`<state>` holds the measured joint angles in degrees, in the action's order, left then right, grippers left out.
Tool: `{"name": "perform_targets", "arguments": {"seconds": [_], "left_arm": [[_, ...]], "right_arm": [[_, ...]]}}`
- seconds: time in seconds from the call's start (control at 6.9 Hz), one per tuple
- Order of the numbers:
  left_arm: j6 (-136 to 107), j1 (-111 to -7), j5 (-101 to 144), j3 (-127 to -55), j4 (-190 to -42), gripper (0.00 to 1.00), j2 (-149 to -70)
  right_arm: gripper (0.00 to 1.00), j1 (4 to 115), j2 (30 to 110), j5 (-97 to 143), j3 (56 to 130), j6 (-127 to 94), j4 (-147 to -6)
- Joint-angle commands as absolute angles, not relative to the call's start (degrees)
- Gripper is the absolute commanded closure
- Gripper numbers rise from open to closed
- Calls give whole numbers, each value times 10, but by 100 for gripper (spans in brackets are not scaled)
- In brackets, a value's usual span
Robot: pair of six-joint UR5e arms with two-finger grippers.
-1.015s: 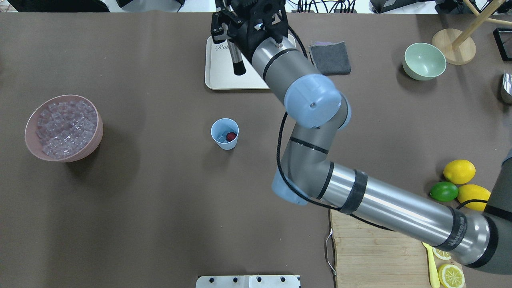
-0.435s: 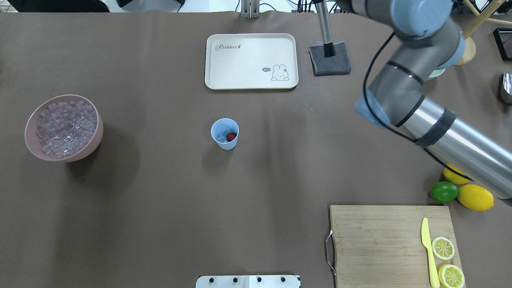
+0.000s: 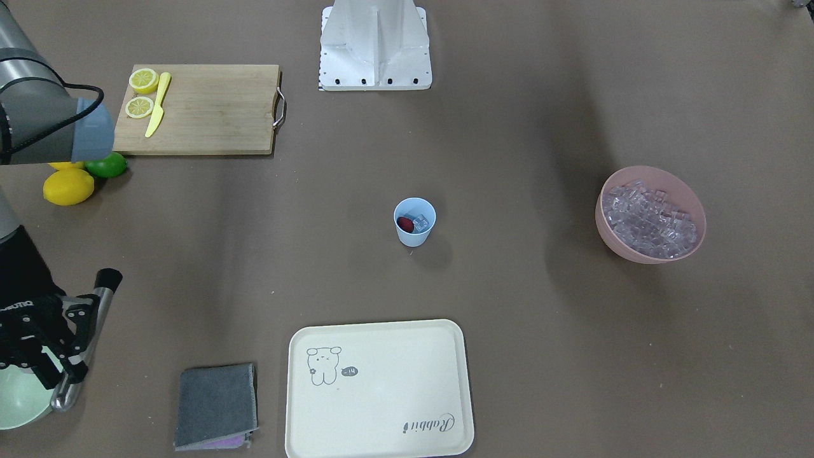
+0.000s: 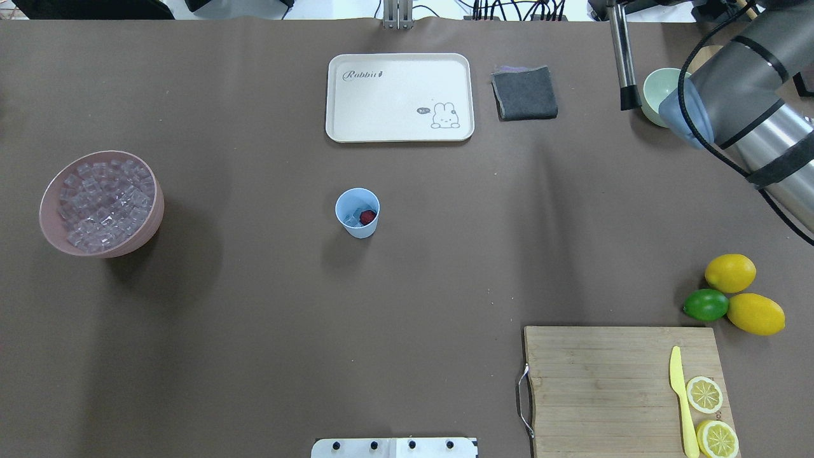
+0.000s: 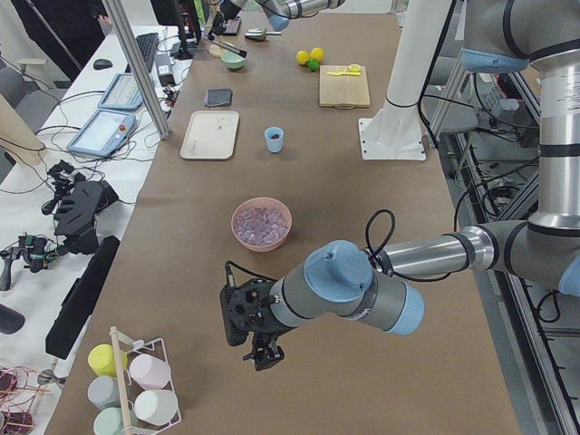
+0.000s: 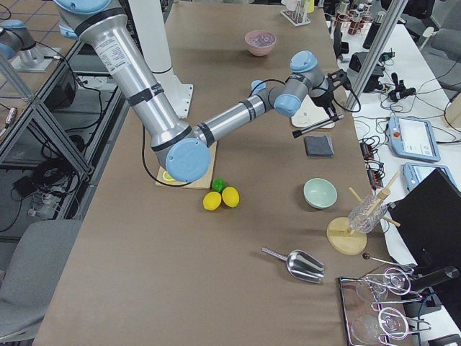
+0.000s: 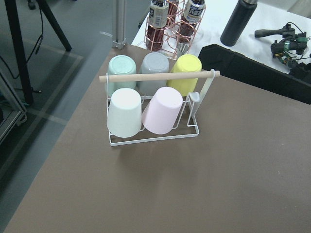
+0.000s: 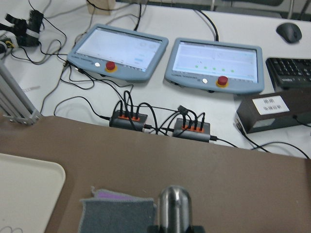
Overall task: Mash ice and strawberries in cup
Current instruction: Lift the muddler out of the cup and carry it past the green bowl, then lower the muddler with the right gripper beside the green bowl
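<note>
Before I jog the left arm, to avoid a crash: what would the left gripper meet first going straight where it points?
Most likely the table top just in front of the wire cup rack, since the left gripper tilts down toward it. Depth is unclear; the rack could come first.

Both arms are showing brushed silver tubes and grey joint housings, each housing closed with a light-blue cap. On the right arm black bands are ringing the tube, and a black cable is looping along its outside. The right gripper is black and carrying white lettering (only partly readable, perhaps a maker's name). The left arm is trailing a similar cable to the black left gripper. The white base is showing a row of dark screws.
</note>
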<state>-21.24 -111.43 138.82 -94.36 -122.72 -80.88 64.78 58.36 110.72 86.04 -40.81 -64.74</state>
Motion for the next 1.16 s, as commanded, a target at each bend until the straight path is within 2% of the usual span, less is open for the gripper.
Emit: {"name": "perform_targets", "arguments": {"seconds": [0.0, 0.58, 1.01], "left_arm": [[-210, -1086, 1397, -941, -1271, 2, -809], [-209, -1049, 1390, -941, -1303, 2, -813], [-213, -1037, 1388, -938, -1301, 2, -837]], "right_arm": [[100, 667, 588, 1174, 859, -407, -786], [100, 622, 594, 1216, 793, -386, -829], [100, 596, 612, 1215, 796, -366, -822]]}}
